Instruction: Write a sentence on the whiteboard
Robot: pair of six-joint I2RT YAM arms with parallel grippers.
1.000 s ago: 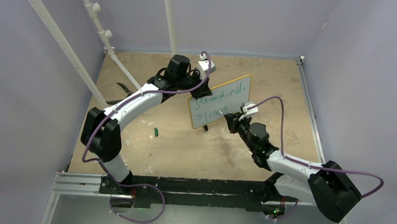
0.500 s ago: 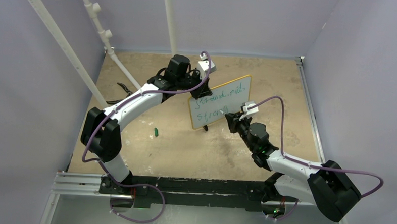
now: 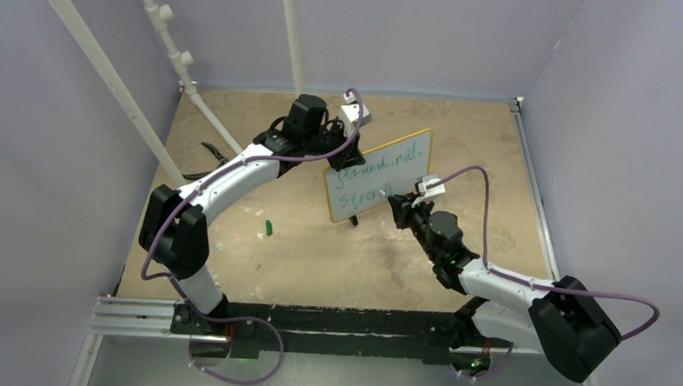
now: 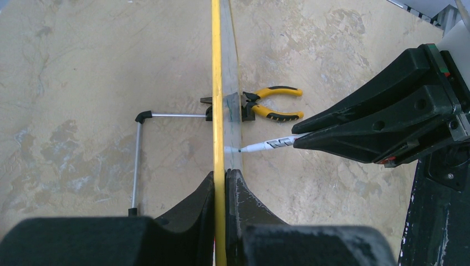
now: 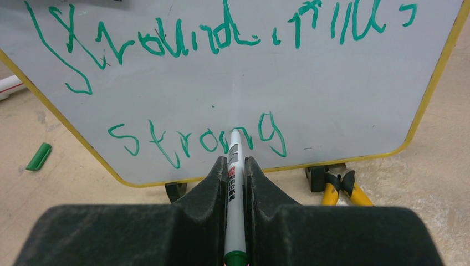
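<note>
The whiteboard (image 3: 378,175), white with a thin yellow frame, stands upright mid-table. It also shows in the right wrist view (image 5: 332,83). My left gripper (image 4: 224,177) is shut on its yellow top edge (image 4: 218,83). The sentence (image 5: 221,33) is green scrawl in two lines; the lower line reads "strong" (image 5: 194,141). My right gripper (image 5: 235,163) is shut on a white marker (image 5: 235,188) with a green end. Its tip sits at the board face, on the lower line. In the top view the right gripper (image 3: 400,204) is at the board's lower right part.
Yellow-handled pliers (image 4: 271,102) lie under the board, also seen under its lower right corner (image 5: 341,188). A green marker cap (image 3: 268,228) lies on the table left of the board (image 5: 39,156). White pipes (image 3: 174,55) stand at the back left. The board's wire stand (image 4: 138,160) juts behind it.
The board has not moved under the left gripper. The right gripper with the marker has shifted a little at the end of the lower line.
</note>
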